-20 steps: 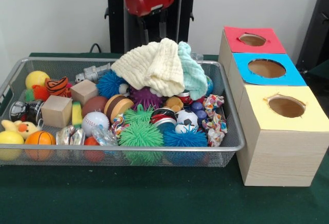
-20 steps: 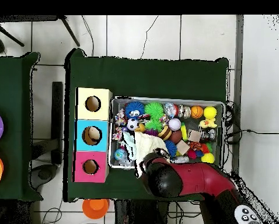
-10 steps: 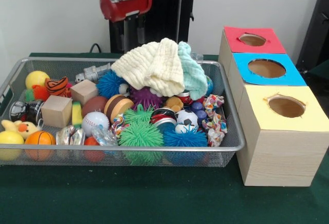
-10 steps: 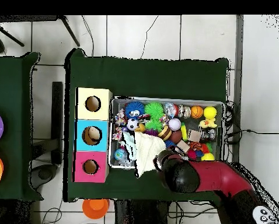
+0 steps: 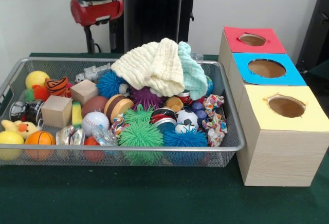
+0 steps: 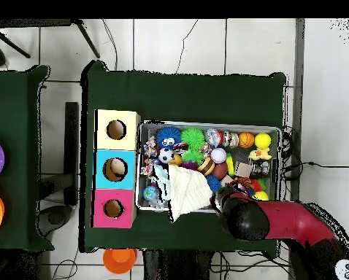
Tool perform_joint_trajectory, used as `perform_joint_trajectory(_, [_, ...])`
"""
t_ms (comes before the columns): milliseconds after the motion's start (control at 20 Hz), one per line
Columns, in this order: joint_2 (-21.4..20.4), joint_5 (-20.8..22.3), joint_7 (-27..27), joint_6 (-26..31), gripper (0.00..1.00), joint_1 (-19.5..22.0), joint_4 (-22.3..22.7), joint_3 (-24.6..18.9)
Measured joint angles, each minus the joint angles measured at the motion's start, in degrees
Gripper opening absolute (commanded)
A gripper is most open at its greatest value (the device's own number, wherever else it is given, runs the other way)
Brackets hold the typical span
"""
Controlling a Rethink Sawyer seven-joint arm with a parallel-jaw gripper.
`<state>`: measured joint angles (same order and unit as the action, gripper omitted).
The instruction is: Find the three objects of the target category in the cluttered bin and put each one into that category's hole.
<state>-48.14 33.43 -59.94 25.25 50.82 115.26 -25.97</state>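
Observation:
A wire bin [image 5: 51, 59] holds a heap of toys, with a cream cloth [image 5: 154, 64] and a mint cloth [image 5: 193, 72] lying on top. Around them are green spiky balls [image 5: 140, 134], a blue spiky ball [image 5: 110, 82], a baseball [image 5: 95, 121], a small basketball [image 5: 39, 139] and two wooden blocks [image 5: 56, 111]. My gripper [image 5: 101, 47] hangs open and empty above the bin's far rim, left of the cloths. In the overhead view the arm [image 6: 247, 219] covers the bin's [image 6: 206, 124] lower right corner and hides the gripper.
Right of the bin stand three wooden boxes with round holes on top: red [image 5: 234, 36], blue [image 5: 241, 75] and yellow [image 5: 257, 116]. A yellow duck [image 5: 15, 129] and a yellow ball [image 5: 37, 78] lie at the bin's left end.
The arm has swung leftward in the front view, from above the cloths to the bin's left half. Nothing in the bin has shifted.

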Motion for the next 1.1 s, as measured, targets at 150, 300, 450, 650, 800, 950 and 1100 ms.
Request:
perform_joint_trajectory(150, [1.3, 1.8, 0.0, 0.3, 1.0, 0.2, -1.6, 0.0])
perform_joint_trajectory(300, [2.9, 3.2, 0.0, 0.8, 1.0, 0.2, -3.3, 0.0])
perform_joint_trajectory(450, [4.9, 4.5, 0.0, 1.6, 1.0, 0.5, -5.2, -0.1])
perform_joint_trajectory(650, [7.0, 5.5, 0.0, 2.6, 1.0, 2.0, -7.3, -0.7])
perform_joint_trajectory(800, [8.6, 6.2, 0.0, 3.9, 1.0, 3.9, -9.3, -1.3])
perform_joint_trajectory(950, [9.5, 7.1, 0.0, 5.1, 1.0, 4.7, -11.1, -1.3])
perform_joint_trajectory(1100, [10.1, 7.8, 0.0, 6.4, 1.0, 5.2, -12.6, -1.3])
